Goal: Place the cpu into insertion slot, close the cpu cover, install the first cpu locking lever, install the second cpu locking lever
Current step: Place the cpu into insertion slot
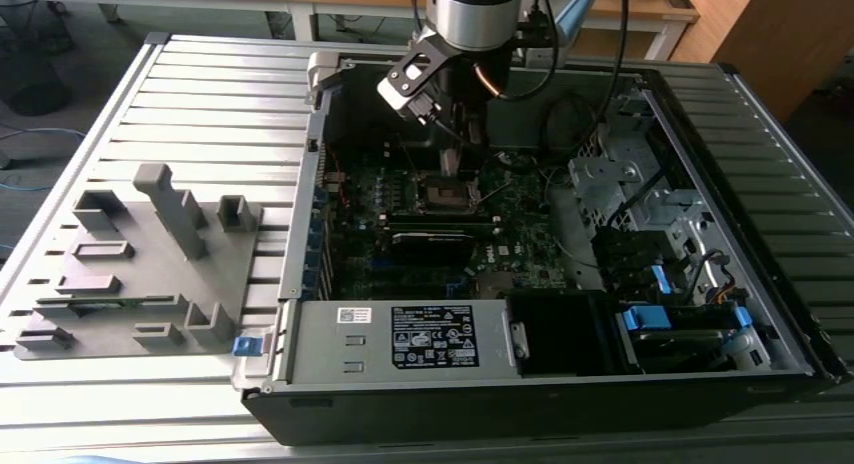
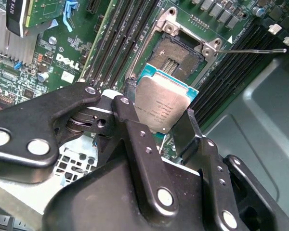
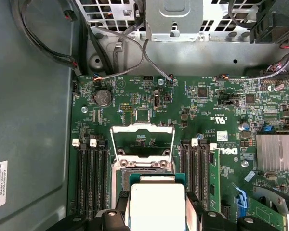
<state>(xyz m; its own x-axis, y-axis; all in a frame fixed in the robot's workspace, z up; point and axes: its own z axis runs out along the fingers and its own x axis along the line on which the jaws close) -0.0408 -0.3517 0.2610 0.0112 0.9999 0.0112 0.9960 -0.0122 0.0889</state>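
Pinching the cpu [image 2: 161, 106] by two opposite edges, the gripper [image 2: 160, 109] has its black, bolted metal fingers [image 2: 135, 139] closed on the chip. The chip hangs above the insertion slot [image 2: 176, 55] without touching it. The cpu is a flat square with a dull silver lid on a green base, and it is tilted in the second wrist view. The slot below is a dark square bed inside a grey metal frame. The cpu cover [image 3: 142, 128], a thin silvery frame with a square opening, stands swung up off the slot. A thin wire lever [image 2: 255, 50] sticks out to one side of the slot, unlatched.

Around the slot lies the green circuit board [image 3: 207, 110]. Long black memory slots [image 3: 91, 168] run along both sides of the insertion slot. A round coin battery [image 3: 102, 97] and a finned silver heat sink [image 3: 277, 154] also sit on the board. Grey cables [image 3: 130, 53] loop over the board's far edge.

In the exterior view the arm reaches down into the open grey steel case [image 1: 747, 114], which lies on a ribbed metal table [image 1: 214, 94]. A grey moulded holder [image 1: 134, 254] with upright posts sits at the exterior view's left.
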